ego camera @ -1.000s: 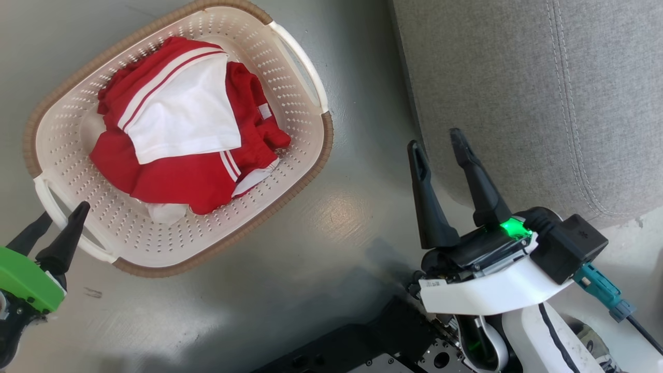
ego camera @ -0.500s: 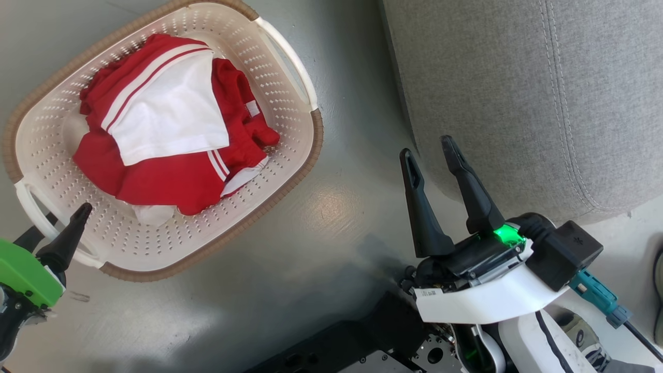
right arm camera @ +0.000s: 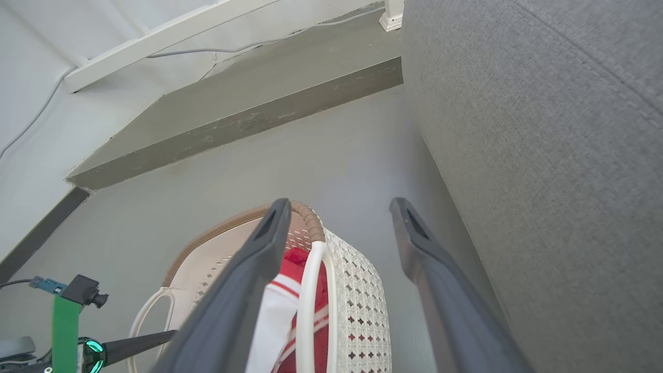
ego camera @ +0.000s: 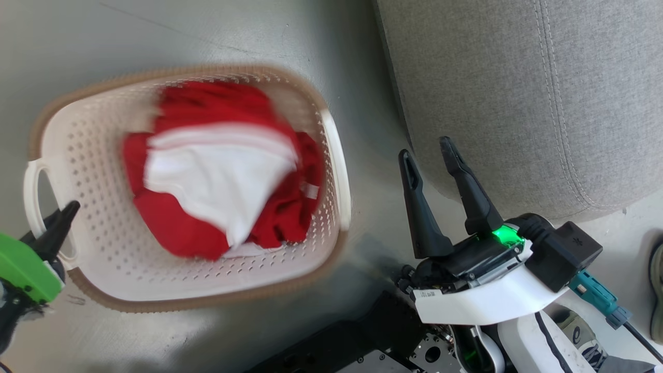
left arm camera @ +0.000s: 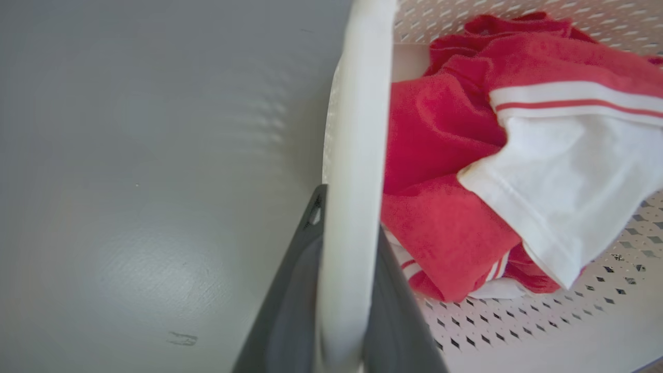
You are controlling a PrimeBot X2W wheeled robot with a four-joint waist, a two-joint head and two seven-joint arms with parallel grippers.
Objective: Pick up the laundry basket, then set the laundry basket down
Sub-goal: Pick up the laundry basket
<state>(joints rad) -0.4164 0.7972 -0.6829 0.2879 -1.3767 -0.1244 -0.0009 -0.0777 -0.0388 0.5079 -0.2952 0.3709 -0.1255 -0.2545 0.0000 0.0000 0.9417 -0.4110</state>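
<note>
The laundry basket (ego camera: 98,259) is cream perforated plastic with a brown rim, and it looks blurred in the head view. It holds red and white clothes (ego camera: 222,171). My left gripper (ego camera: 54,225) is at the lower left, shut on the basket's left white handle (ego camera: 31,197). In the left wrist view that handle (left arm camera: 357,129) runs between the two dark fingers of the left gripper (left arm camera: 349,217). My right gripper (ego camera: 427,147) stands open beside the basket's right handle (ego camera: 336,166), apart from it. In the right wrist view the right gripper (right arm camera: 339,204) is open beside the basket (right arm camera: 362,300).
A grey fabric sofa (ego camera: 518,93) fills the upper right, close behind my right gripper. My dark base (ego camera: 362,347) sits at the bottom middle. A shoe (ego camera: 657,290) is at the right edge. The right wrist view has a raised grey step (right arm camera: 233,114) beyond the basket.
The basket has swung round and shifted right, bringing its right handle close to my right gripper. My left gripper has stayed on the left handle. The right gripper has barely moved.
</note>
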